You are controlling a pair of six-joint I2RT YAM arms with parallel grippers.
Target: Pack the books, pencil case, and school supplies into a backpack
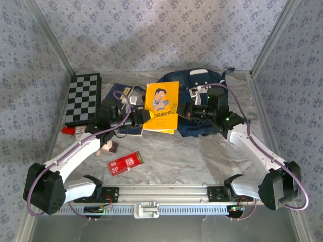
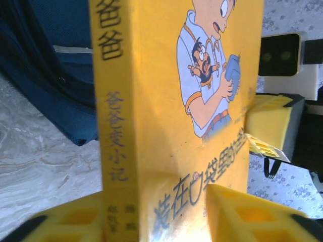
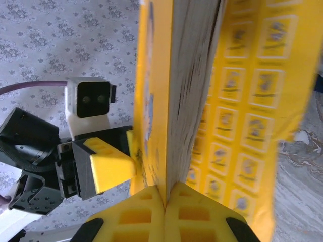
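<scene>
Off the backpack's 9 o'clock side: yellow book upright, left gripper and right gripper both seemingly clamped on it. Risk: opposed pulls could buckle or drop it.

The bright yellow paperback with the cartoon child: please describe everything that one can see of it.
The bright yellow paperback is thin, its cover showing a cartoon boy, dark Chinese characters on front and spine, and rows of small pictures on the back. It stands tilted, pinched at two edges by the left gripper and the right gripper, near the navy fabric backpack.
</scene>
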